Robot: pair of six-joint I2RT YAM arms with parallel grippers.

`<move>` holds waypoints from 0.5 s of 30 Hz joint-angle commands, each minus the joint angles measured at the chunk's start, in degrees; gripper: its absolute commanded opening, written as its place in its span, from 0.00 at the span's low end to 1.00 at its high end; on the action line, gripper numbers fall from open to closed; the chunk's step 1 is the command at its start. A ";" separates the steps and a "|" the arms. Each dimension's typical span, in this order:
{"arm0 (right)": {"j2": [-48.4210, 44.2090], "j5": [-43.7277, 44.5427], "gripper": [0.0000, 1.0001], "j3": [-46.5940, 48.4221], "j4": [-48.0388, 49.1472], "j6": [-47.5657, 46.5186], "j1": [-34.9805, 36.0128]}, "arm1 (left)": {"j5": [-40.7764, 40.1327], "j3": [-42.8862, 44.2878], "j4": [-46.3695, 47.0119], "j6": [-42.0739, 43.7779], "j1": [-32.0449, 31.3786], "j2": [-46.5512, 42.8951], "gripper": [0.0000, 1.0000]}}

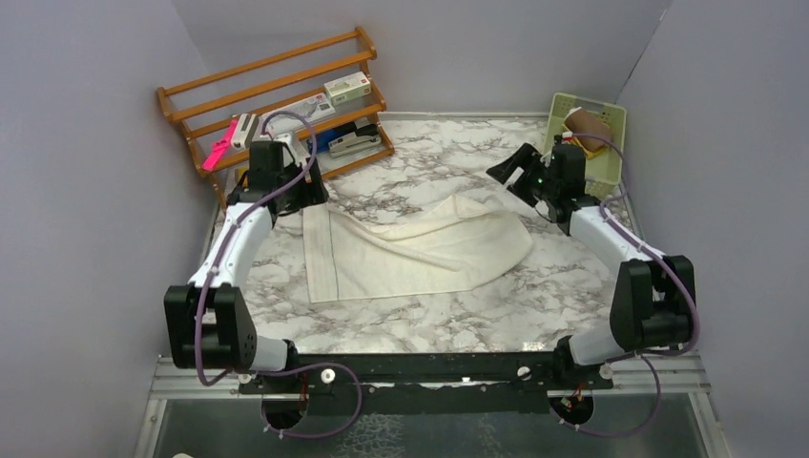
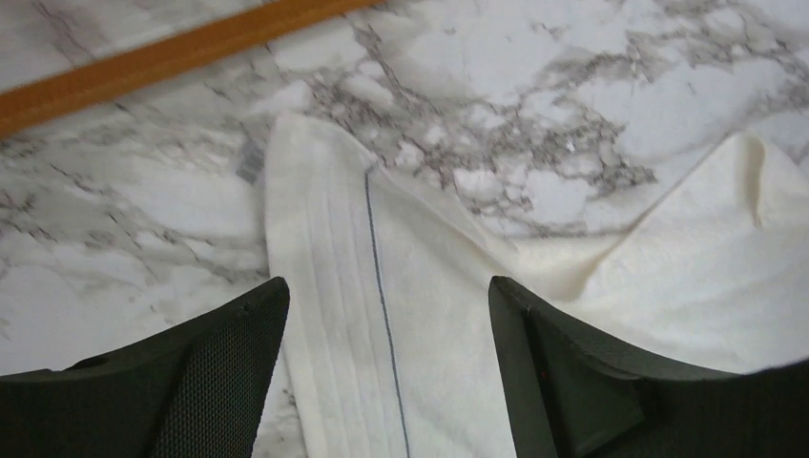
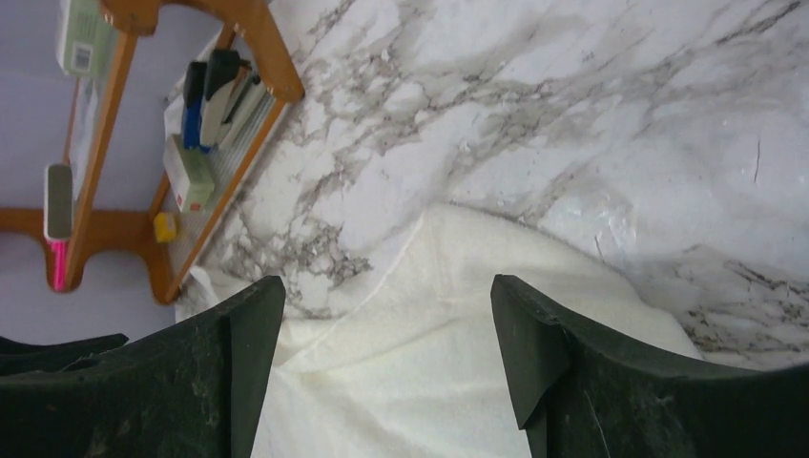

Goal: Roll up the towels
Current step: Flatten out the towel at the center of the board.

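A marble-patterned table (image 1: 458, 315) seen from above, with two robot arms reaching from its near edge. A cream towel (image 1: 410, 248) lies unrolled across the middle of the table. It is mostly flat on its left side, where a stitched border runs along the edge. It is rumpled toward the far right, where soft ridges and a turned-over flap show.

The left gripper (image 2: 386, 286) hangs over the towel's far left corner, with its jaws spread wide and nothing between them. The right gripper (image 3: 386, 281) hangs over the towel's far right edge, likewise spread and empty.

A second, brownish towel (image 1: 590, 127) sits bundled in a pale green basket (image 1: 615, 119) at the table's far right corner. A wooden rack (image 1: 277, 67) holding small office items stands at the far left corner, close to the left arm.

No rolling appears to have begun. The main risk is a lopsided roll. The wrinkles on the right could bunch, or one side could run ahead of the other and form a cone. A finger might also catch only the top layer of the flap. The left arm could also knock the rack.
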 commanded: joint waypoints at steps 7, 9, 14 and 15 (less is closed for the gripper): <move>-6.63 -10.47 0.81 -17.65 5.74 -6.47 2.09 | 11.79 -28.82 8.25 -11.52 -0.51 -20.08 0.78; -4.11 -10.97 0.81 -18.29 6.95 -6.16 2.11 | 12.32 -32.17 11.73 -13.92 -0.53 -20.68 0.78; 4.04 -11.02 0.81 -14.60 8.04 -5.27 1.98 | 12.08 -35.76 19.37 -17.16 -0.50 -17.82 0.77; 5.61 -10.81 0.81 -13.78 8.13 -5.07 1.71 | 11.63 -35.83 19.91 -17.19 -0.50 -17.05 0.77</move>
